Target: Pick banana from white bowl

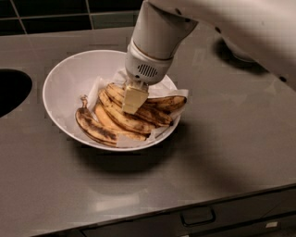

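The white bowl (64, 88) sits on the grey counter, lined with white paper and holding several overripe bananas. The banana (121, 115) is long, curved and yellow with brown streaks, lying diagonally across the middle of the pile. My gripper (133, 104) points down from the white wrist, directly over the upper end of that banana and touching or just above the pile. A darker blotched banana (95, 130) lies at the front left of the bowl, a paler one (102, 116) lies behind it, and another brown one (167, 102) lies at the right.
A dark round opening (11, 90) is cut into the counter at the far left. My arm (240, 28) crosses the upper right. A dark tiled wall (55, 14) runs along the back. A drawer handle (198, 216) sits below the counter's front edge.
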### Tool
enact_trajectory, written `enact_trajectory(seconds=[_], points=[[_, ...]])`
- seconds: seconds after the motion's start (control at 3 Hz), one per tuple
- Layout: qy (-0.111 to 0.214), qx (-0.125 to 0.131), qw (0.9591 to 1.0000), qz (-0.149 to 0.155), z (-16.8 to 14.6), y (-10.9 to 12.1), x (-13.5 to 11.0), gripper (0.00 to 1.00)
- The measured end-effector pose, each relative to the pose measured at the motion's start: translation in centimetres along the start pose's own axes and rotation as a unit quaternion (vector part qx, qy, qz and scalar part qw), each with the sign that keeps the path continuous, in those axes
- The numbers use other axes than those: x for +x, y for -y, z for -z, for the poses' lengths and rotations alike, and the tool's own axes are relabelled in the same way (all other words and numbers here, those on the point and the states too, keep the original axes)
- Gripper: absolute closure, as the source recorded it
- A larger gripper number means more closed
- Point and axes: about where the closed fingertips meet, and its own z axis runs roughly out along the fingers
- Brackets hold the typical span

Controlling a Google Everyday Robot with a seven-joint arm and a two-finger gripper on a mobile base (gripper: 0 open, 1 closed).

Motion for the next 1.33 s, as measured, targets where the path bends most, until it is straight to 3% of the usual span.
enact_trajectory(seconds=[0.33,0.67,1.0,1.33], points=[[0.000,-0.005,1.0000,0.001,-0.25,0.11,-0.07,0.61],[0.003,-0.008,1.0000,0.004,-0.28,0.10,-0.23,0.77],[0.003,-0.008,1.0000,0.004,-0.28,0.09,-0.24,1.00],[0.003,-0.008,1.0000,0.005,-0.28,0.09,-0.24,1.00]])
